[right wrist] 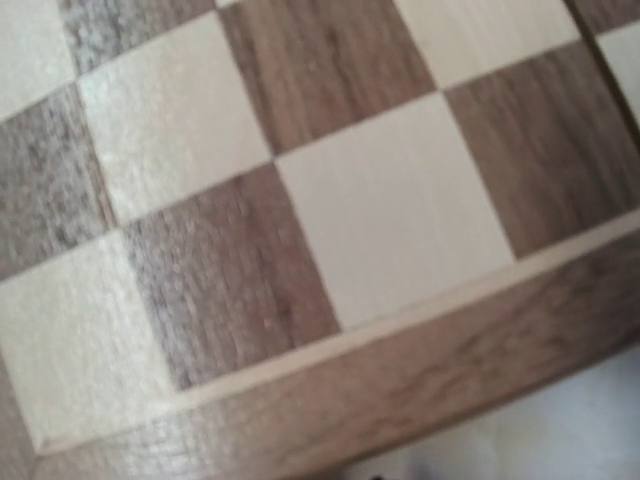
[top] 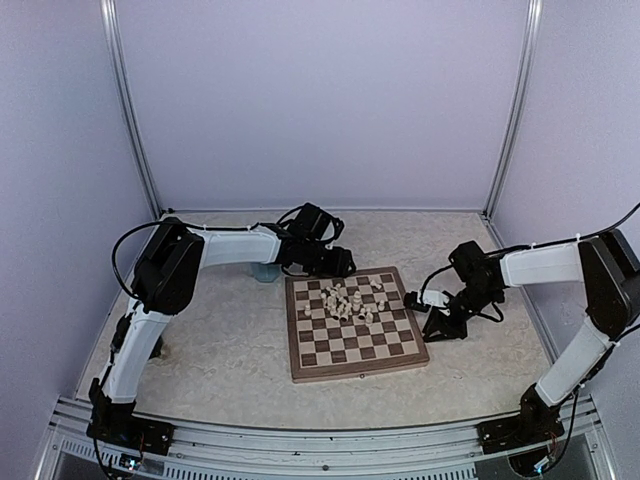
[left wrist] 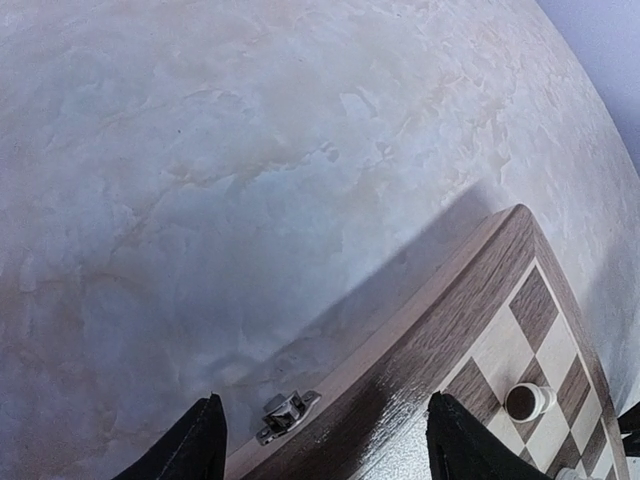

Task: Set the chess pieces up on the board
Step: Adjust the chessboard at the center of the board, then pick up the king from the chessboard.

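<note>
- Near the middle of the counter [top: 220, 340] lay the board [top: 350, 352], with the chess pieces [top: 346, 300] bunched in a loose cluster on its far half.
- At the middle of the board's far edge hovered the left end effector [top: 338, 262], just past the rim, straight behind the cluster, touching no piece.
- Seen from the left wrist, its fingers [left wrist: 195, 445] stood apart with nothing gripped. Below the gap ran the board's dark side wall with a small metal latch [left wrist: 287, 415]. One pale piece [left wrist: 528, 401] sat on a square off to the right, clear of both fingers.
- Beside the board's right edge, about level with the cluster, sat the right end effector [top: 416, 300], apart from the pieces.
- Close up, the right wrist view showed only checkered squares and the rim, so I could not tell whether that end effector was apart or together.
</note>
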You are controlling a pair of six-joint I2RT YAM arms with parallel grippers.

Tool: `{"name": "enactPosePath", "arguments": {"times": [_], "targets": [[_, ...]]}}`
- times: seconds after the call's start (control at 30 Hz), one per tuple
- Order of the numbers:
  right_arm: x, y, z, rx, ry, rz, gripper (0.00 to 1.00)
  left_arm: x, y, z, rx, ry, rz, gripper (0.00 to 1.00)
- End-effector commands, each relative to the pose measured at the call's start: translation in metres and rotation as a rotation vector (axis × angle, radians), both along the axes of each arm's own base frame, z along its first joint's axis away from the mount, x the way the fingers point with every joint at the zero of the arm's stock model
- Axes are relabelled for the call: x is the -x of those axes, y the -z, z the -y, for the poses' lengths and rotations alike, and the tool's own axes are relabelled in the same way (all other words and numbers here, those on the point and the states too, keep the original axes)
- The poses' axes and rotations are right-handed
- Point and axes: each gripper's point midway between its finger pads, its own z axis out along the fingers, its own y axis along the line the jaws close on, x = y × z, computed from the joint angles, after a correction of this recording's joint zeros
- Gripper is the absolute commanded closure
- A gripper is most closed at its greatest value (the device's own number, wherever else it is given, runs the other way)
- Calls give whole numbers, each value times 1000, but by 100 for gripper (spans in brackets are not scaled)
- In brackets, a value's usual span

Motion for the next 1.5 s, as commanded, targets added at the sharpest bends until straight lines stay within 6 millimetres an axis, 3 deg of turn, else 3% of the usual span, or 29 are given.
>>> {"name": "enactPosePath", "arguments": {"times": [0.0, 0.2, 0.3, 0.43, 0.5, 0.57, 0.67, 0.8, 0.83, 1.0, 1.07, 1.13, 1.2, 1.33, 1.47], "targets": [[13, -10, -8, -35, -39, -17, 78, 23, 7, 13, -3, 70, -27, 32], [4, -16, -3, -7, 5, 7, 79, 12, -14, 10, -20, 47, 39, 32], [-5, -28, 3, 6, 28, 38, 76, -4, -48, 0, -39, 9, 108, 31], [-21, -60, 3, -16, 54, 108, 71, -18, -113, -19, -38, -39, 225, 31], [-35, -82, -1, -41, 89, 154, 68, -16, -153, -30, -37, -63, 296, 31], [-48, -107, -11, -90, 126, 178, 64, -8, -179, -42, -35, -78, 346, 31], [-60, -132, -32, -135, 125, 212, 61, 9, -204, -60, -32, -102, 402, 31], [-69, -147, -64, -166, 101, 249, 55, 34, -208, -87, -64, -121, 442, 30], [-70, -149, -72, -172, 91, 256, 54, 39, -200, -96, -91, -130, 441, 30], [-68, -135, -114, -212, 32, 205, 51, 66, -184, -140, -101, -186, 480, 27], [-62, -123, -128, -203, -7, 163, 52, 75, -190, -153, -47, -220, 534, 26], [-56, -111, -138, -173, -38, 127, 53, 81, -211, -149, 5, -197, 540, 25], [-54, -102, -147, -154, -57, 115, 56, 79, -220, -149, 1, -175, 526, 26], [-55, -87, -157, -105, -67, 116, 59, 68, -214, -163, -11, -218, 501, 26], [-65, -78, -156, -64, -43, 137, 62, 69, -211, -157, 4, -188, 481, 27]]}}
